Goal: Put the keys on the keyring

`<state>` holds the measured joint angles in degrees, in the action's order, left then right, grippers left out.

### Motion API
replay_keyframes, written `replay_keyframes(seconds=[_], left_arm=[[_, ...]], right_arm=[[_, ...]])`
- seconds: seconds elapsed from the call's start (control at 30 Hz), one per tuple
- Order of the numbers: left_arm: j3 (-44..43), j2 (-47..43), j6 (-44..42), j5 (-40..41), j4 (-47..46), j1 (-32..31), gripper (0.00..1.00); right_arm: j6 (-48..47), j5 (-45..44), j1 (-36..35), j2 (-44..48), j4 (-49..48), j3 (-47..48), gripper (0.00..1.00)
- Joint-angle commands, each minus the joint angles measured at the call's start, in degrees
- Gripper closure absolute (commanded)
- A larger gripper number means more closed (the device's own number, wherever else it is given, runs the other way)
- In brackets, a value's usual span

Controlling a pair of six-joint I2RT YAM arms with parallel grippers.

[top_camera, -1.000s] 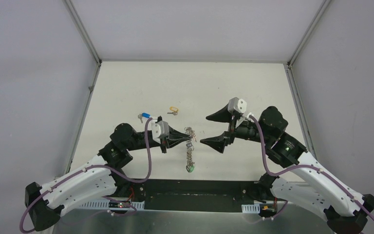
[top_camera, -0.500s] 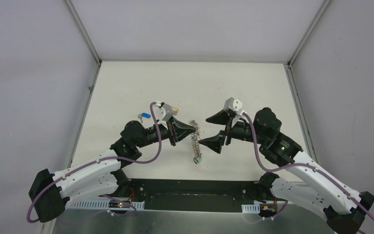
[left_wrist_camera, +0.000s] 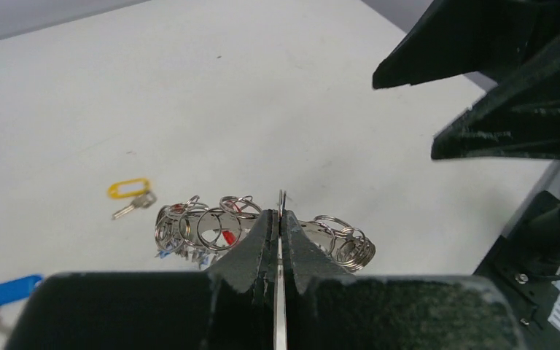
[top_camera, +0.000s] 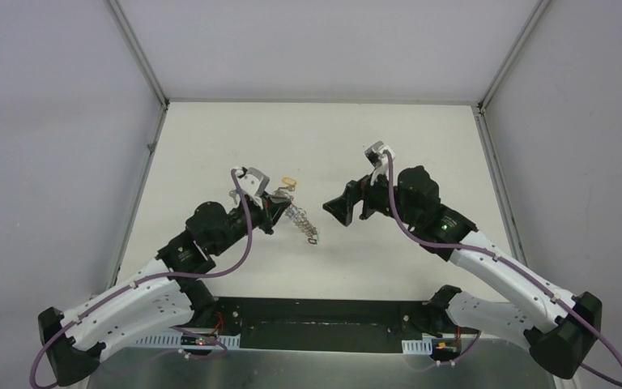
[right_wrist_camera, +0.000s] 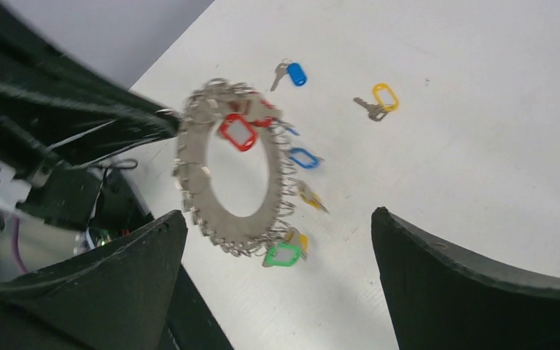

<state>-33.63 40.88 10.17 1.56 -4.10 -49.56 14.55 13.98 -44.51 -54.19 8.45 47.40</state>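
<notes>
The keyring (right_wrist_camera: 219, 211) is a flat silver loop strung with small split rings and red, blue, yellow and green tagged keys. My left gripper (left_wrist_camera: 278, 215) is shut on its edge and holds it above the table; it also shows in the top view (top_camera: 301, 221). My right gripper (right_wrist_camera: 277, 215) is open and empty, facing the keyring a short way off, jaws wide either side of its lower edge. A loose yellow-tagged key (right_wrist_camera: 383, 98) and a loose blue-tagged key (right_wrist_camera: 295, 73) lie on the table beyond; both show in the left wrist view, yellow (left_wrist_camera: 130, 189) and blue (left_wrist_camera: 11, 290).
The white table (top_camera: 405, 138) is walled by grey panels at left, right and back. A black base strip (top_camera: 324, 324) runs along the near edge between the arm bases. My right gripper's fingers (left_wrist_camera: 481, 44) hang at the upper right of the left wrist view.
My left gripper has carried the keyring farther back and left and tilted it. My right gripper has moved back toward it, still open.
</notes>
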Motion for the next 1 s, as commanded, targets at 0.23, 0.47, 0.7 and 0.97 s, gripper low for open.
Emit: replay_keyframes(seconds=[0.23, 0.47, 0.7, 0.97], left_arm=[[1.64, -24.38, -3.65, 7.06, 18.71, -0.3, 1.0], [1.69, -28.92, -1.92, 4.56, 22.53, -0.29, 1.0], [-0.92, -28.75, -3.69, 4.1, 26.54, -0.29, 1.0], [-0.91, -31.27, -2.67, 7.49, 28.56, -0.35, 1.0]], right_arm=[[17.96, -10.82, 6.92, -17.27, -2.29, 9.18, 0.04], [24.87, -6.35, 7.71, -36.11, 3.97, 21.42, 0.01], [36.08, -2.71, 7.75, -55.16, 9.46, 35.0, 0.18], [40.43, 0.81, 6.74, -71.21, 15.63, 50.43, 0.52]])
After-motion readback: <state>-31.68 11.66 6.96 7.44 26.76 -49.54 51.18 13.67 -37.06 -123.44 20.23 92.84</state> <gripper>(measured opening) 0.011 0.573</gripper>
